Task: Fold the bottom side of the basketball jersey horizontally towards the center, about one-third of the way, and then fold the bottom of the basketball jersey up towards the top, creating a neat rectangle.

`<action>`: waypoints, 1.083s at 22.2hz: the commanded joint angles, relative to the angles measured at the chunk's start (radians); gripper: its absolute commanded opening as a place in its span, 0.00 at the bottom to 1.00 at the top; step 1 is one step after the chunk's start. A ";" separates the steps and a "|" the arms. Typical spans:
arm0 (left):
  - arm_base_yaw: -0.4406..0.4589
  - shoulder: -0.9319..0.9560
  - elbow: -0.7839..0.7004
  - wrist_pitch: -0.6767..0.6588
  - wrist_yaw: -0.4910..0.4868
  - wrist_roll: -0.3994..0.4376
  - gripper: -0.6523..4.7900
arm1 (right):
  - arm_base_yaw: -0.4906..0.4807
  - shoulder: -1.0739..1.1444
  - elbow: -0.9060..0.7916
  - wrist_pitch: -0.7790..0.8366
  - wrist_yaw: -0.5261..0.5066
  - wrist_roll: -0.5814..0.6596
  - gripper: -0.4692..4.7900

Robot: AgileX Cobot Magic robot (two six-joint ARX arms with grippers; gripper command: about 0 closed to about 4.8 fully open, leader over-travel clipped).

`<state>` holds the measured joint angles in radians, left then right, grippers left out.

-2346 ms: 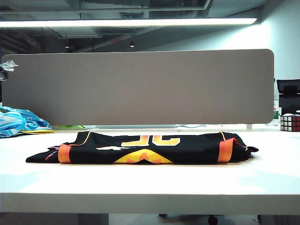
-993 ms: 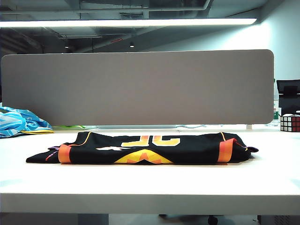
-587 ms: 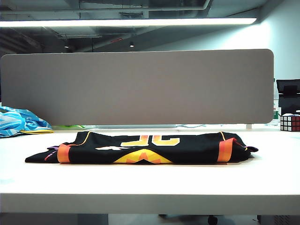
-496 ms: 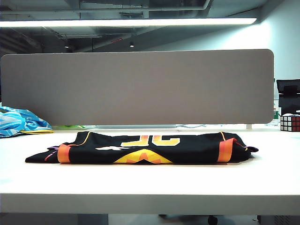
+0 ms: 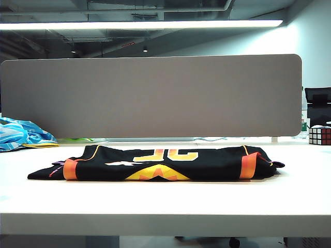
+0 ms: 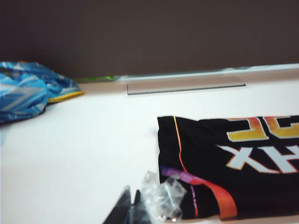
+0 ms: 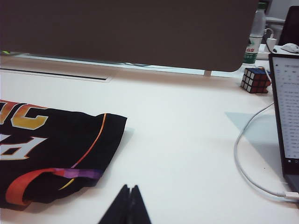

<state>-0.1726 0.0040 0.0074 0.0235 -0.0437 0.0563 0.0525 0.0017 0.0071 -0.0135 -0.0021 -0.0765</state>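
Jersey (image 5: 160, 163) sits folded mid-tabletop (image 5: 165, 201), left gripper (image 6: 133, 205) and right gripper (image 7: 127, 203) both pinched together, the left with clear plastic at its fingertips, the right empty, near its ends.

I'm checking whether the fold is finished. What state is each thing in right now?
basketball jersey: folded into a flat rectangle on the table, untouched.
left gripper: shut, clear plastic at its fingertips, off the jersey's end.
right gripper: shut, empty, clear of the jersey.
blue cloth: crumpled, at the table's far left.
Rubik's cube: solved, at far right.
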 commanded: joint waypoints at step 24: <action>0.000 0.001 0.000 0.015 0.003 -0.046 0.11 | 0.001 -0.002 -0.006 0.054 0.019 -0.003 0.09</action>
<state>-0.1741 0.0040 0.0071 0.0257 -0.0456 0.0101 0.0532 0.0017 0.0071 0.0257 0.0158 -0.0772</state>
